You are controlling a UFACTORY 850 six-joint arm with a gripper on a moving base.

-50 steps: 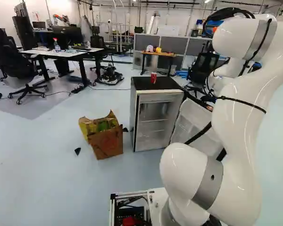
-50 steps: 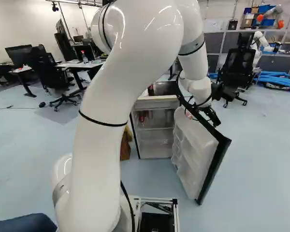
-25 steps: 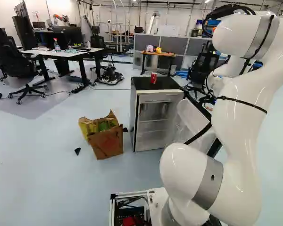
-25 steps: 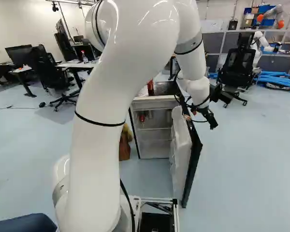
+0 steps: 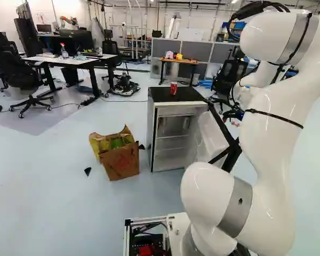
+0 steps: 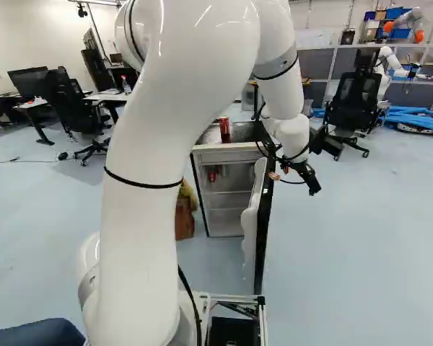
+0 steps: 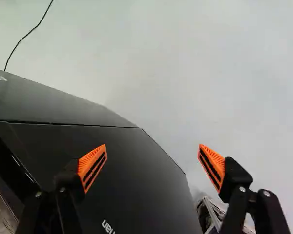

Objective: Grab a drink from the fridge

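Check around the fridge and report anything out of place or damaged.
In the left base view, the brown cardboard box left of the small black-topped fridge looks torn, with ragged upper edges. A small black triangular scrap lies beside it like litter. The fridge's black, white-lined door stands open. I see no spill.

Black office chairs (image 5: 16, 72) and desks (image 5: 69, 60) stand on pale floor (image 5: 42, 181).
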